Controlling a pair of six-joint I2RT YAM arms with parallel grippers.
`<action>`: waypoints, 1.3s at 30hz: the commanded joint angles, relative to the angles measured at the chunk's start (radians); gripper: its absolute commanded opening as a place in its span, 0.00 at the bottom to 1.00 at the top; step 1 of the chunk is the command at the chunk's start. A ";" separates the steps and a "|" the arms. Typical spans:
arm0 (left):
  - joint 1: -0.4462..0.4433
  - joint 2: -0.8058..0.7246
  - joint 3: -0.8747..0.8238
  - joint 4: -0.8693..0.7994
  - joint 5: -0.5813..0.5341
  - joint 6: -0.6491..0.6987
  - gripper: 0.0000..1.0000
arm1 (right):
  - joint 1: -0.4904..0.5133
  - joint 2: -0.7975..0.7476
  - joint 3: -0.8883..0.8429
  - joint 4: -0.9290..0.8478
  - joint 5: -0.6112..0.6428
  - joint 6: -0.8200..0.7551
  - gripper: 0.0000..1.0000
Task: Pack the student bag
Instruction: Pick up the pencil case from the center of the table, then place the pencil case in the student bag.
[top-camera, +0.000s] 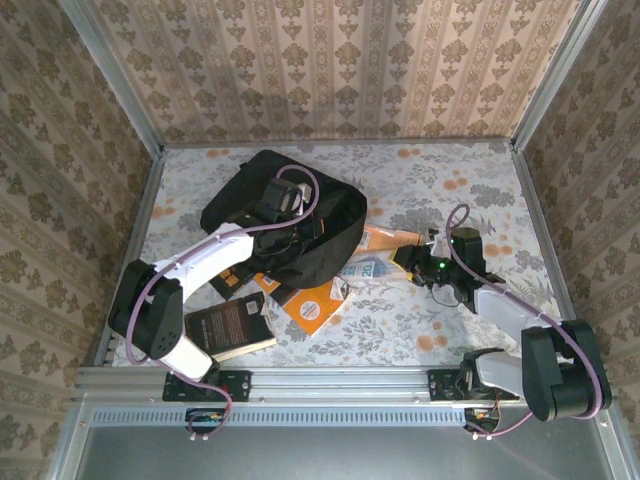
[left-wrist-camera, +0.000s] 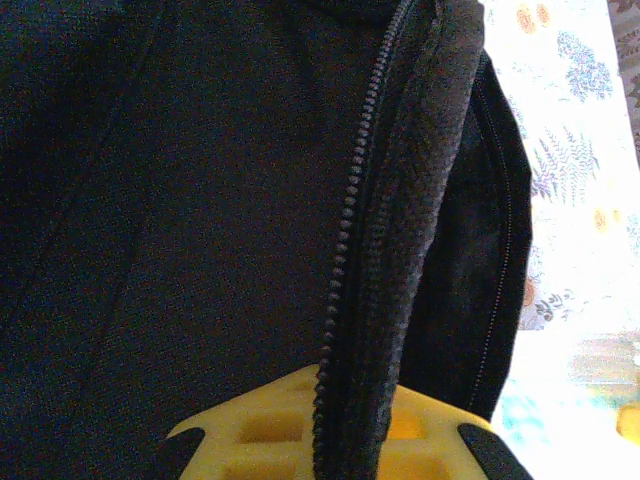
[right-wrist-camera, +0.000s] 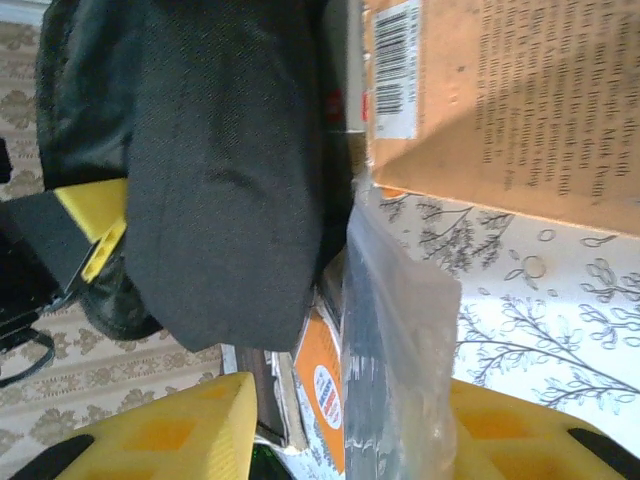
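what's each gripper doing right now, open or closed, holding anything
Left gripper: closed on the zipper edge of the student bag.
Right gripper: open around a clear plastic pouch beside the bag.

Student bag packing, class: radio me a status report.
Left gripper shut on student bag zipper edge. Right gripper open around clear pouch. Books loose beside bag.

Black student bag (top-camera: 300, 215), orange book (top-camera: 318, 303), floral tablecloth (top-camera: 480, 180), damask-patterned walls (top-camera: 330, 60)
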 joint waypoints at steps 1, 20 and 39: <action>0.000 -0.010 0.024 -0.020 0.010 0.029 0.00 | 0.016 0.004 0.025 -0.006 0.000 -0.020 0.38; 0.156 -0.186 0.261 -0.250 0.015 0.198 0.00 | 0.032 -0.295 0.252 -0.664 0.315 -0.269 0.07; 0.225 -0.182 0.342 -0.238 0.035 0.241 0.00 | 0.116 -0.244 0.674 -0.706 0.219 -0.135 0.07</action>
